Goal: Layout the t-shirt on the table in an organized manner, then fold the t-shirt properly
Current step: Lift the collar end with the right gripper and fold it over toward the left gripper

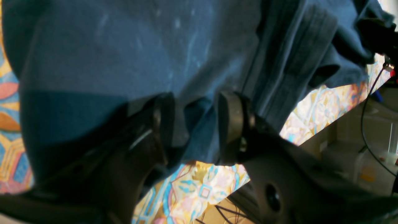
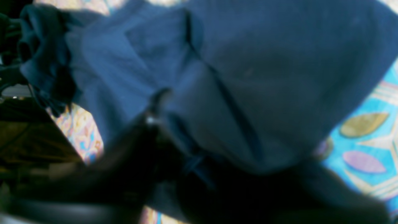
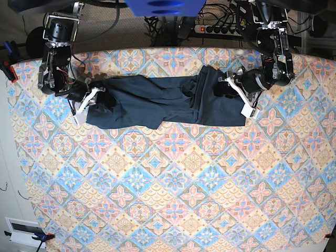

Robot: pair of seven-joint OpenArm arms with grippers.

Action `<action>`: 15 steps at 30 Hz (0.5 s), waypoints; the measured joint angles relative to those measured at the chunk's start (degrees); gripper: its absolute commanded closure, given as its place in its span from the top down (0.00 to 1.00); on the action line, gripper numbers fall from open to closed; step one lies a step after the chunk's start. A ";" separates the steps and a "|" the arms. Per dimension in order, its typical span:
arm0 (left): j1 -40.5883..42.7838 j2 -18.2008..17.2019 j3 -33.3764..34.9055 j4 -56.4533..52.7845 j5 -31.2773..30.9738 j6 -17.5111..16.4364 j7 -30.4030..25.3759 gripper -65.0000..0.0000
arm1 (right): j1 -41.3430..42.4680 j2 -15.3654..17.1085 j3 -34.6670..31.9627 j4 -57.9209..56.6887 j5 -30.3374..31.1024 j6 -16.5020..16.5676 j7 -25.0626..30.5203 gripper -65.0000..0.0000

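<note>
The frame is largely filled by the dark navy t-shirt (image 1: 124, 62). A fold of its fabric lies between the two fingers (image 1: 231, 124) of the left tool (image 1: 194, 124). The patterned table (image 1: 199, 183) is seen below the t-shirt. A thick seam band is seen right of the tool.

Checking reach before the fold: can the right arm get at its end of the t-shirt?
Probably yes. The right gripper is already at that end of the t-shirt, with cloth bunched around its fingers, and nothing else on the table is in the way.
</note>
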 measured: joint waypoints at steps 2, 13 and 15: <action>-0.04 0.00 -0.02 0.00 0.02 0.00 -1.55 0.33 | -0.02 -0.13 1.33 -0.07 -0.09 0.04 -0.04 0.01; -0.02 -0.13 -0.11 0.02 -10.78 0.13 -2.14 0.33 | 6.14 4.98 7.80 -0.48 -1.57 -0.11 2.97 0.01; 0.04 -0.13 -0.11 0.02 -10.51 0.20 -2.05 0.33 | 6.38 6.21 7.72 -0.48 -1.55 -0.20 2.99 0.01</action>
